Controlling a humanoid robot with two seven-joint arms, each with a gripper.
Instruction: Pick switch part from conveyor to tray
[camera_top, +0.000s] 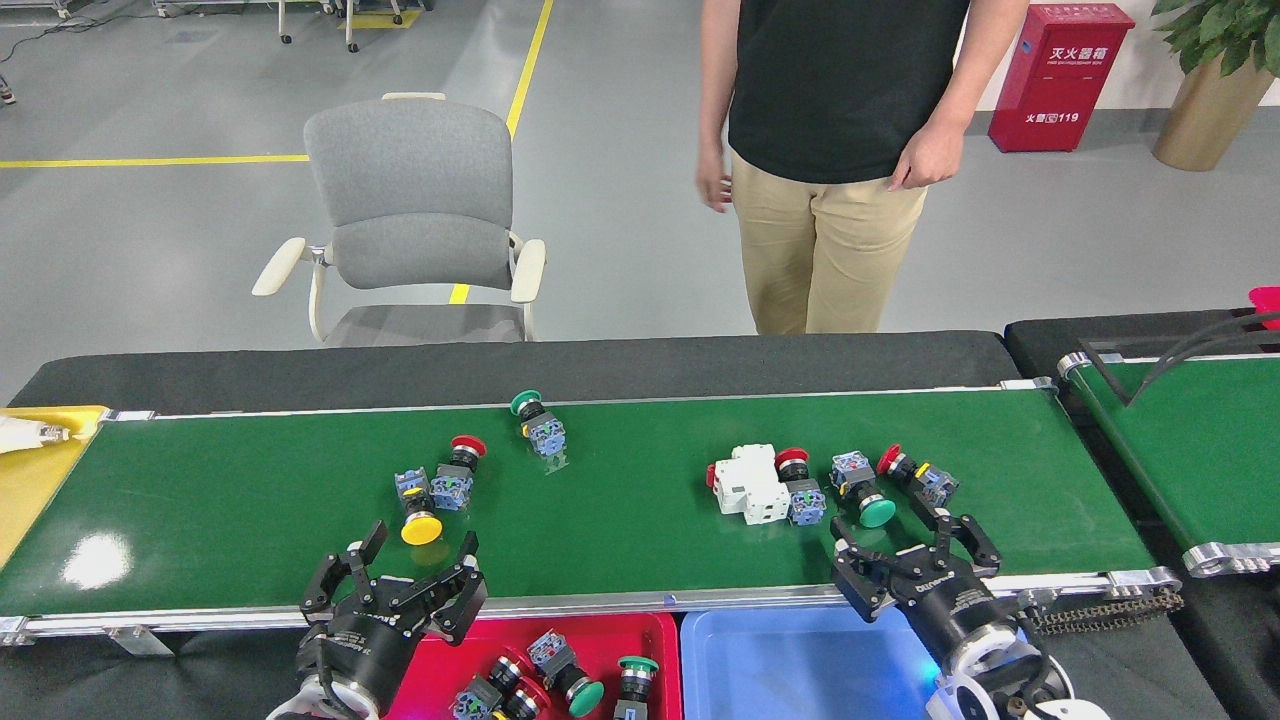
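Switches are scattered along the conveyor (250, 510): three to the left, a cluster to the right round a white breaker block (748, 486). Left end effector (405, 575) hovers over the near rail, fingers spread, empty, just short of the yellow-capped switch (417, 508). Right end effector (912, 555) gapes empty too, close to the green-capped switch (862, 490). Hard plastic, light, likely to roll on those round caps, so pinch the squarish contact body. Red tray (660, 650) waits below.

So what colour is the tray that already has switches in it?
Red; the tray with switches shows best in the head view, beside an empty blue one.
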